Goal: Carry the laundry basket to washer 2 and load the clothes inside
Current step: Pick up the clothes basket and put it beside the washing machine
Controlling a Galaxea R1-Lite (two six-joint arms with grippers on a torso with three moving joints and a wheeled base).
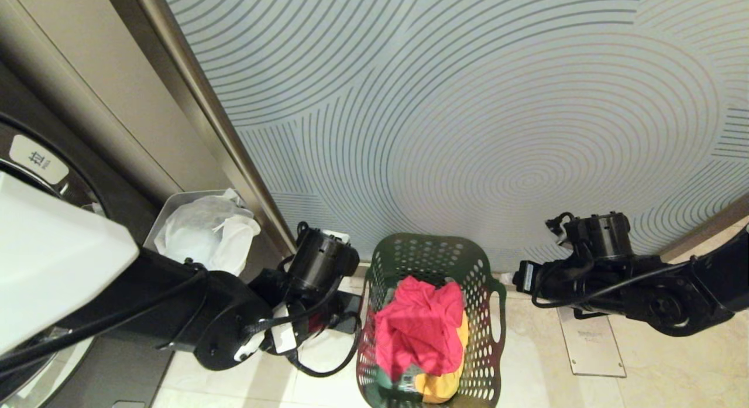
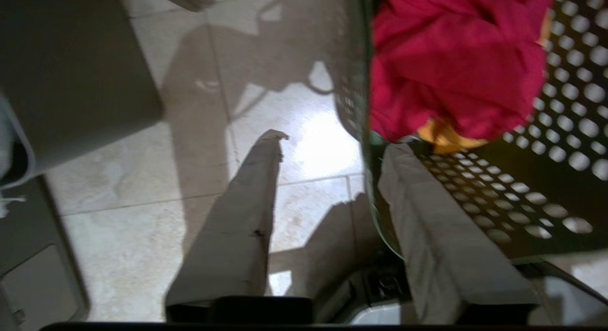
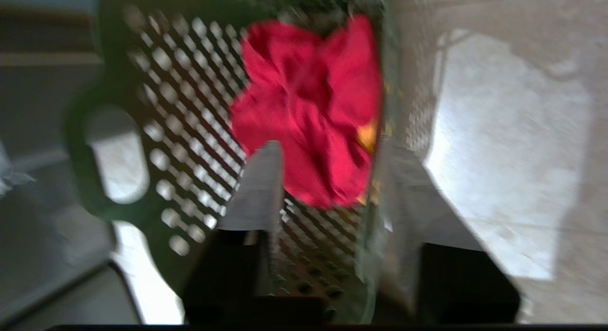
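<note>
The dark green laundry basket (image 1: 434, 244) stands on the tiled floor between my two arms. It holds the clothes: a pink-red garment (image 1: 418, 323) lies on top of a yellow one (image 1: 446, 386). My left gripper (image 2: 335, 143) is open astride the basket's (image 2: 546, 169) left rim, one finger inside and one over the floor. My right gripper (image 3: 330, 150) is open astride the right rim, with the pink-red garment (image 3: 308, 108) beyond its fingers. A dark front-loading washer (image 1: 23, 136) shows at the far left; its number is hidden, so I cannot tell whether it is washer 2.
A grey bin with a white bag (image 1: 202, 229) stands by the washer, close to my left arm. A patterned glass panel (image 1: 468, 103) rises right behind the basket. A metal plate (image 1: 591, 343) is set in the floor under my right arm.
</note>
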